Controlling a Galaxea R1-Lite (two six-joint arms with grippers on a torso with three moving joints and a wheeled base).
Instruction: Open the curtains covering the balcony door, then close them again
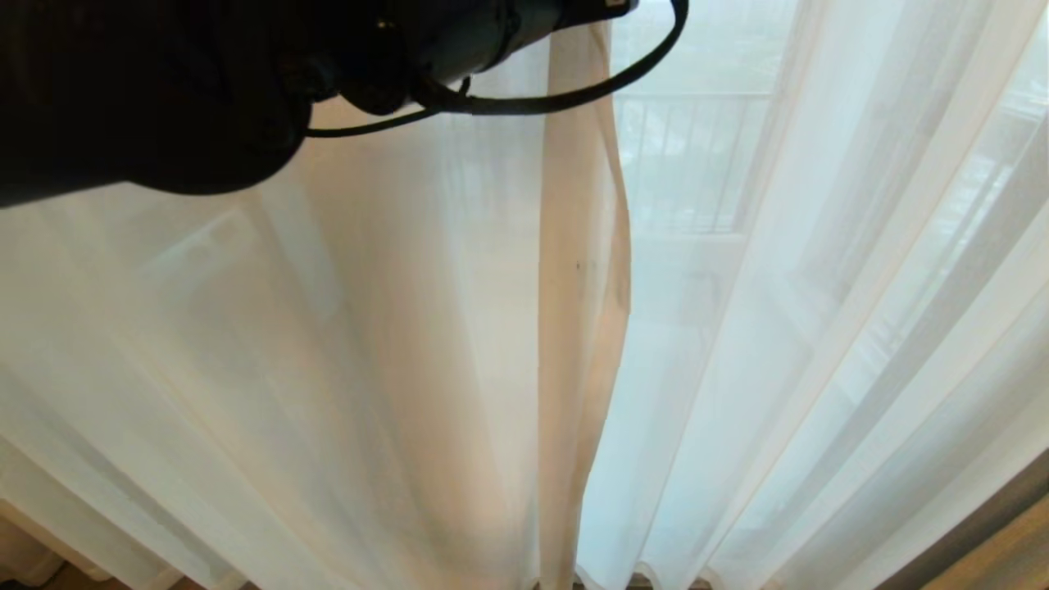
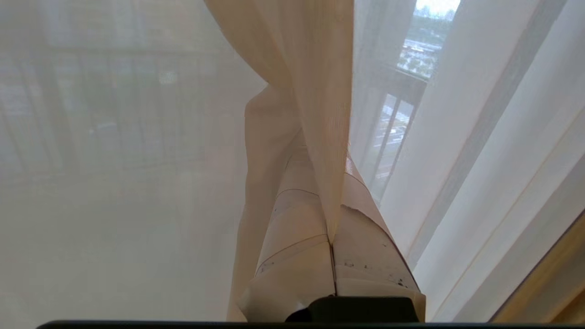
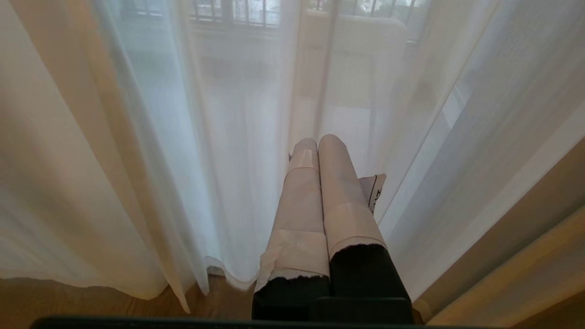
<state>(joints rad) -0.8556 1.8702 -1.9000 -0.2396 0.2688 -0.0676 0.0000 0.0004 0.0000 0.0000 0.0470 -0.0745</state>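
The sheer white see-through curtains point(image 1: 819, 328), two floor-length panels in soft vertical pleats, hang across the whole head view, drawn shut. Their inner edges meet just right of centre, where the left panel's doubled cream hem point(image 1: 582, 287) runs from the top of the view down to the floor. The balcony door behind them is not distinguishable; only a pale railing point(image 1: 697, 156) shows through the cloth.

Left gripper point(image 2: 332, 237): raised at the upper left of the head view, at the meeting edge. Its tape-wrapped fingers point(image 2: 297, 256) are clenched on the cream hem, with a fold of fabric pinched in the seam between them.

Right gripper point(image 3: 318, 151): low near the wavy hem and the wooden floor point(image 3: 91, 301), its fingers pressed together with nothing between them. The cloth lies just beyond its tips.

Handling, as a judgement:
- The fabric is light, limp and probably slippery, so it offers no stiffness to push against.
- Grip the folded leading edge, where the layers are thickest.
- Draw sideways along the track. A downward pull could strain the hangers.
- A thin pinch may slip free under tension.
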